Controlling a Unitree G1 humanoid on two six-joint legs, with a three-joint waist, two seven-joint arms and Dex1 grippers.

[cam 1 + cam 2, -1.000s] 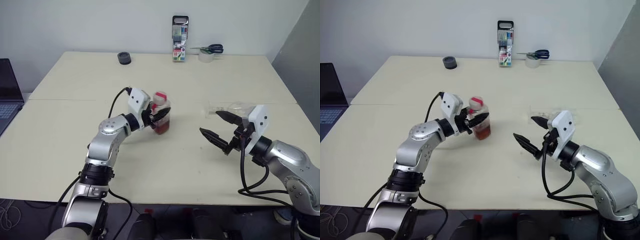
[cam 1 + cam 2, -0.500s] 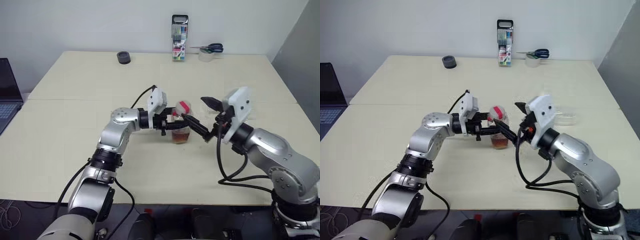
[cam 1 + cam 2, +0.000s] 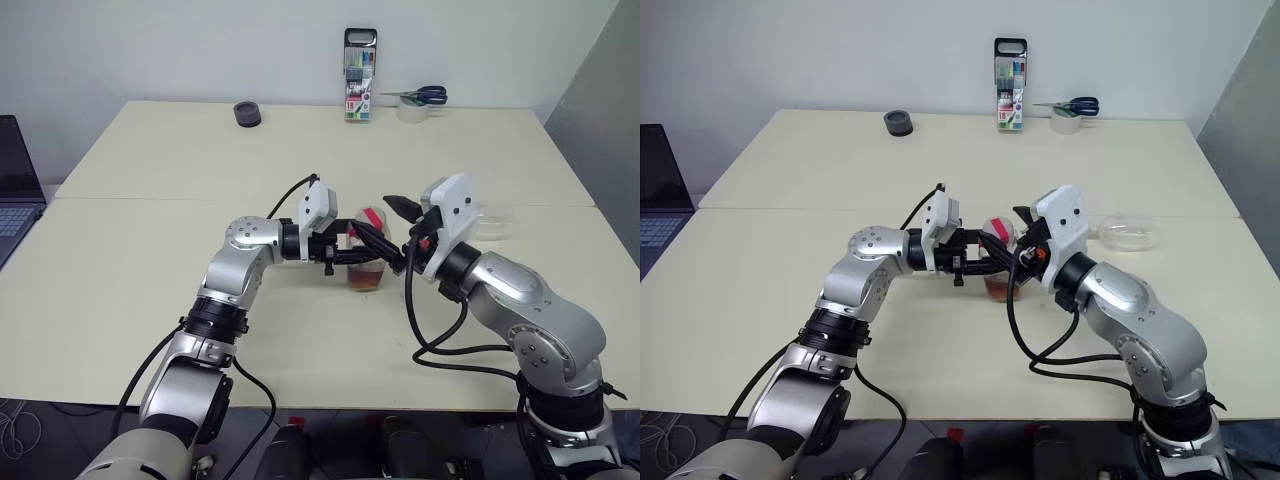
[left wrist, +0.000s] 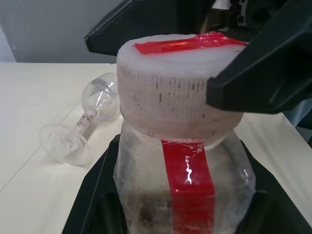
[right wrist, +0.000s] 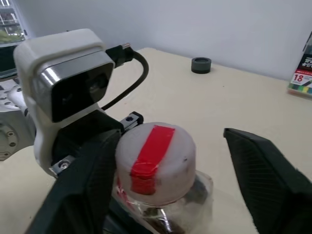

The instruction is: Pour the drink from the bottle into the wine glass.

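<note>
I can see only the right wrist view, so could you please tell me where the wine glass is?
Observer: The wine glass lies on its side on the table, on the robot's right, beyond the bottle.
Operator: Thank you. How much drink is in the bottle?
Observer: The drink fills just the lowest part of the bottle.
Operator: Is anything else near the table's far edge?
Observer: Yes, a pair of scissors rests on a roll of tape there.
</note>
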